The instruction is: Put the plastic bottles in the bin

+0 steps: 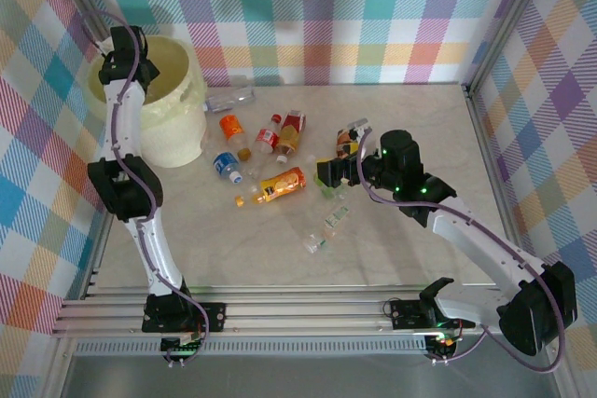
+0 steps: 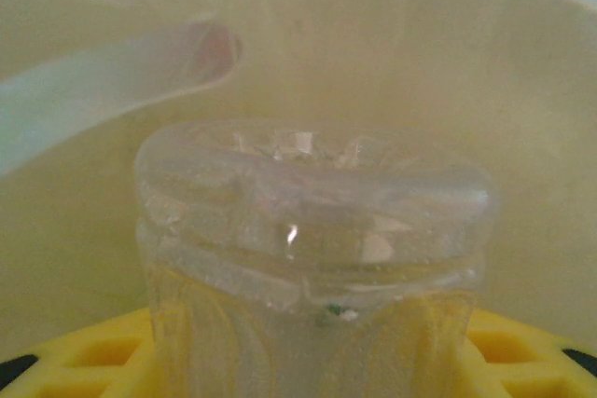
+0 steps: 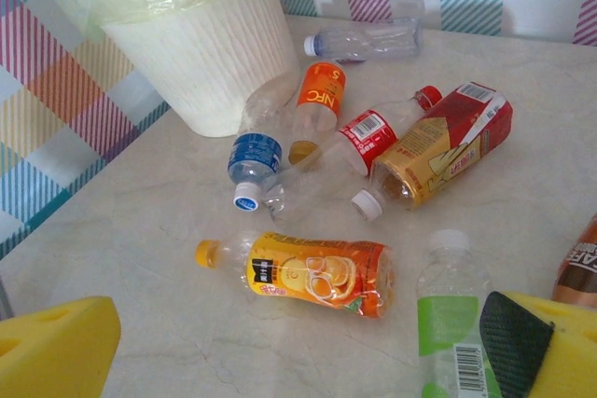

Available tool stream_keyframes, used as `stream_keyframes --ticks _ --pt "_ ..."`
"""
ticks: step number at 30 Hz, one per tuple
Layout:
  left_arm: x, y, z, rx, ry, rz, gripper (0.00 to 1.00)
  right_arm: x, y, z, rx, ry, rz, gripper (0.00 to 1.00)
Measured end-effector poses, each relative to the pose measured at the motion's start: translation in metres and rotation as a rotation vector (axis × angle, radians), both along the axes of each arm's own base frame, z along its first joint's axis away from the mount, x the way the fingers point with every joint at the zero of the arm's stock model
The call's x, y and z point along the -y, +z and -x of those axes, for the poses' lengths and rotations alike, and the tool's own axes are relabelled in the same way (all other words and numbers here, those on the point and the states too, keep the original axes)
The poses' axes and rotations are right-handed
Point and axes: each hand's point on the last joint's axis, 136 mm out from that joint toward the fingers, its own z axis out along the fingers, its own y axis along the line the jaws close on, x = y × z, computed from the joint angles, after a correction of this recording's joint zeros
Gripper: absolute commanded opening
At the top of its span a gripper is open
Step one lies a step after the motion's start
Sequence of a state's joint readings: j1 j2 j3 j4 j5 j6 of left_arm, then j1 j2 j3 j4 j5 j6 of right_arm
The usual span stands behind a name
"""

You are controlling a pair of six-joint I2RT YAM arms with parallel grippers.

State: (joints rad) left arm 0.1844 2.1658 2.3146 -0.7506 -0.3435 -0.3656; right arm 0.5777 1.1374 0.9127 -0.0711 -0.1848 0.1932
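Note:
My left gripper point(image 1: 126, 48) hangs over the cream-yellow bin point(image 1: 173, 142), shut on a clear plastic bottle point(image 2: 312, 221). The bottle's base faces the wrist camera between yellow fingers point(image 2: 84, 353), with the bin's inner wall point(image 2: 420, 53) behind. A pale slot shows in that wall. My right gripper point(image 1: 328, 174) is open above the table. Its fingers point(image 3: 56, 347) straddle open table just short of an orange-labelled bottle point(image 3: 312, 272), and a green-labelled bottle point(image 3: 451, 319) lies beside the right finger. Beyond lie blue-labelled point(image 3: 254, 160), NFC orange point(image 3: 317, 100), red-labelled point(image 3: 373, 132) and red-gold point(image 3: 438, 146) bottles.
A clear bottle point(image 1: 230, 97) lies by the back wall beside the bin. A brown bottle point(image 1: 350, 142) sits behind my right gripper. One small clear bottle lies nearer the front. Checked walls close in the table on three sides.

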Motion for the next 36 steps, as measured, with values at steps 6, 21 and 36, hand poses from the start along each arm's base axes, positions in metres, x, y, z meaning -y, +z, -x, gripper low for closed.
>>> stream_keyframes --ticks 6,21,36 --pt "-0.003 -0.014 0.001 -0.046 0.033 0.018 0.63 0.004 -0.004 -0.002 -0.008 -0.027 0.018 1.0" --pt "0.013 -0.007 0.002 -0.022 -0.012 0.108 0.92 0.041 -0.042 -0.018 -0.137 -0.295 0.063 1.0" --pt "0.091 0.076 0.024 0.174 -0.248 0.204 1.0 0.078 -0.1 -0.033 -0.326 -0.51 0.126 1.0"
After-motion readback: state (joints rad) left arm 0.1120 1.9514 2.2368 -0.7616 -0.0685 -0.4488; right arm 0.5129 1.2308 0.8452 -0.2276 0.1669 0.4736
